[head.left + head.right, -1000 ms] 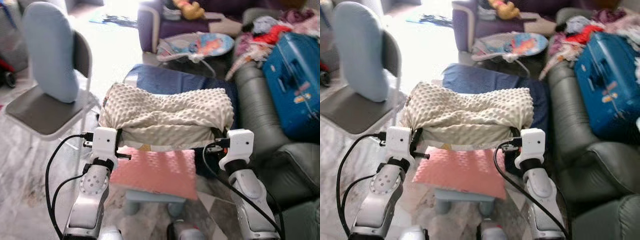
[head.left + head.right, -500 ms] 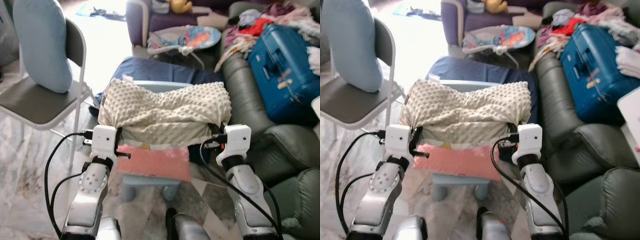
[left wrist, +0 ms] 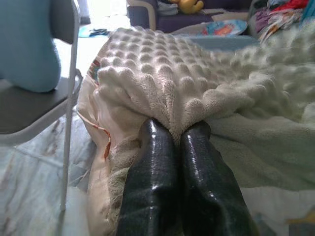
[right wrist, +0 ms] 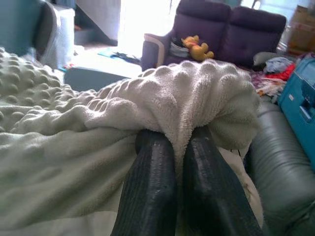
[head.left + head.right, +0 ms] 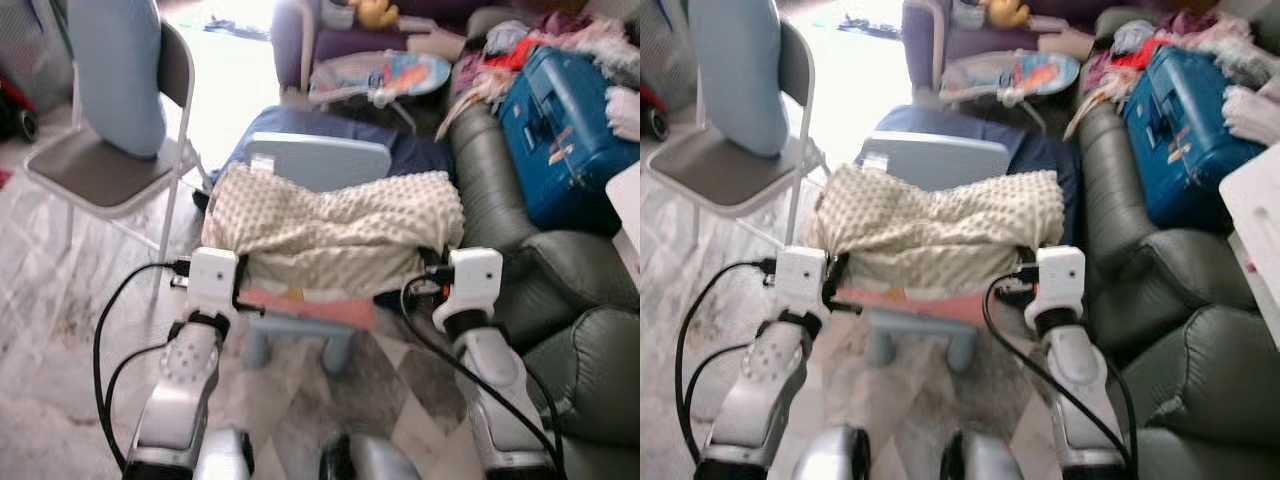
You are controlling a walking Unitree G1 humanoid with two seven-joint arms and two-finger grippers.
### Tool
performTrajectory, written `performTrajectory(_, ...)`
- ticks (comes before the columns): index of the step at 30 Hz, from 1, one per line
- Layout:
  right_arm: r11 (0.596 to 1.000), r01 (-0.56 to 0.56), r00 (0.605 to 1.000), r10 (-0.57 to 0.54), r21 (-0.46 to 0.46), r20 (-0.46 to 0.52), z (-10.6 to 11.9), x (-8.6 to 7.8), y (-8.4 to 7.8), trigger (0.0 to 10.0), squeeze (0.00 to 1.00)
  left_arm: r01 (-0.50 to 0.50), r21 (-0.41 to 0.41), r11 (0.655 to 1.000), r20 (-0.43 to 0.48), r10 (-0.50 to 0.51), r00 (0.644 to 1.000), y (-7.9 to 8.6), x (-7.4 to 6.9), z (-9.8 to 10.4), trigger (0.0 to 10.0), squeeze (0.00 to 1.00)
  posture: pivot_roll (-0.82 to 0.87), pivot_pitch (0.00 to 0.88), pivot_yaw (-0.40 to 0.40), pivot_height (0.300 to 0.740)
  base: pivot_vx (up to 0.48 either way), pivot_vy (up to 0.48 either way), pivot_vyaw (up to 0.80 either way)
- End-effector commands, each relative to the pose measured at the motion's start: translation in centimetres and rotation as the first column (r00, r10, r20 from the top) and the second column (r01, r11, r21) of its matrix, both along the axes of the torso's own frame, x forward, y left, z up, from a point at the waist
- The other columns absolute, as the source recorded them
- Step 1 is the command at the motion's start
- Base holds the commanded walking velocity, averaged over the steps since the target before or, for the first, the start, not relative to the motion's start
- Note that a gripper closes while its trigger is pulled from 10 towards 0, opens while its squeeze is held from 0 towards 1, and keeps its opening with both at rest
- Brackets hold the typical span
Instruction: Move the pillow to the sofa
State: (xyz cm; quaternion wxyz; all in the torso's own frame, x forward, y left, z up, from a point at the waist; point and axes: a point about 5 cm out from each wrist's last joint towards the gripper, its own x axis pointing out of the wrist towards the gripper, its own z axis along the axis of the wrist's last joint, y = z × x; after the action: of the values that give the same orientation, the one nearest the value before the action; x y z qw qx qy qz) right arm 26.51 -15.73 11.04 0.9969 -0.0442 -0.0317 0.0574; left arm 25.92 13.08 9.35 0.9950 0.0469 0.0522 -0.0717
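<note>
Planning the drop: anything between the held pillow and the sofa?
Nothing visible blocks it. Both grippers, left and right, pinch the pillow; the grey sofa sits directly to the robot's right, though a blue suitcase occupies its far seat.

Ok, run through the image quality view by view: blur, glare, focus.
Left eye and right eye views: slightly motion-blurred, the floor near the chair blown out by window light. Left wrist view: the pillow sharp, the left tool glossy with highlights. Right wrist view: the right tool dark, bright glare behind the purple sofa.
</note>
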Motion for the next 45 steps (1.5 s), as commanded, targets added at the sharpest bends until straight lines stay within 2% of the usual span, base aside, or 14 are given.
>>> performTrajectory(1,1.000,0.012,1.000,-0.012,-0.004,0.006,0.2,0.0,-0.4,10.0,0.00,0.027,-0.013,1.000,0.011,-0.027,1.000,-0.6,-0.1,0.3,10.0,0.00,-0.03,0.097,-0.048,0.740,-0.315,0.000,0.00)
performTrajectory(15,1.000,0.016,1.000,-0.016,-0.005,-0.015,-0.3,-0.8,-0.4,10.0,0.00,0.027,-0.013,1.000,0.002,-0.027,1.000,-0.6,-0.6,0.2,10.0,0.00,-0.03,0.116,-0.050,0.740,-0.318,0.000,0.00)
performTrajectory(17,1.000,0.016,0.999,-0.016,0.003,-0.050,-1.1,-1.7,-0.3,10.0,0.00,0.020,-0.003,1.000,-0.010,-0.020,1.000,-0.5,-1.3,0.0,10.0,0.00,-0.02,0.136,-0.060,0.740,-0.315,0.000,0.00)
performTrajectory(22,0.997,0.068,0.992,-0.064,0.028,-0.113,-2.4,-2.6,-0.8,10.0,0.00,0.013,0.015,1.000,-0.051,-0.012,0.999,-0.1,-1.9,-1.0,10.0,0.00,0.01,0.139,-0.058,0.740,-0.314,0.000,0.00)
performTrajectory(24,0.995,0.093,0.989,-0.088,0.037,-0.118,-2.5,-2.3,-1.1,10.0,0.00,0.022,0.005,1.000,-0.075,-0.021,0.997,-0.1,-1.6,-1.0,10.0,0.00,0.02,0.138,-0.037,0.740,-0.319,0.000,0.00)
performTrajectory(28,0.994,0.105,0.991,-0.102,0.033,-0.091,-2.2,-1.5,-1.1,10.0,0.00,0.074,0.022,0.997,-0.051,-0.073,0.996,-0.2,-1.0,-0.5,10.0,0.00,0.01,0.129,-0.039,0.740,-0.319,0.000,0.00)
performTrajectory(32,0.981,0.190,0.977,-0.187,0.027,-0.101,-2.6,-2.2,-2.1,10.0,0.00,0.028,-0.012,1.000,-0.083,-0.029,0.996,0.3,-1.0,-1.3,10.0,0.00,-0.02,0.118,-0.045,0.740,-0.225,0.000,0.00)
performTrajectory(37,0.981,0.194,0.972,-0.189,0.023,-0.139,-3.5,-2.4,-2.6,10.0,0.00,0.081,-0.040,0.996,-0.031,-0.082,0.996,-1.1,-0.6,-0.6,10.0,0.00,-0.02,0.056,-0.087,0.740,0.000,0.000,0.00)
performTrajectory(39,0.981,0.194,0.971,-0.188,0.028,-0.146,-3.6,-2.3,-2.5,10.0,0.00,0.076,-0.049,0.996,-0.031,-0.077,0.997,-1.1,-0.5,-0.6,10.0,0.00,-0.01,0.051,-0.088,0.740,0.000,0.000,0.00)
performTrajectory(43,0.983,0.183,0.973,-0.178,0.025,-0.144,-3.7,-1.2,-2.6,10.0,0.00,-0.012,-0.079,0.997,-0.035,0.009,0.999,-0.1,0.9,-0.5,10.0,0.00,0.01,0.039,-0.080,0.740,0.000,0.273,0.00)
performTrajectory(45,0.982,0.186,0.973,-0.180,0.028,-0.145,-3.7,-1.1,-2.6,10.0,0.00,-0.024,-0.087,0.996,-0.035,0.021,0.999,0.1,1.1,-0.4,10.0,0.00,0.01,0.040,-0.072,0.740,0.000,0.480,-0.20)
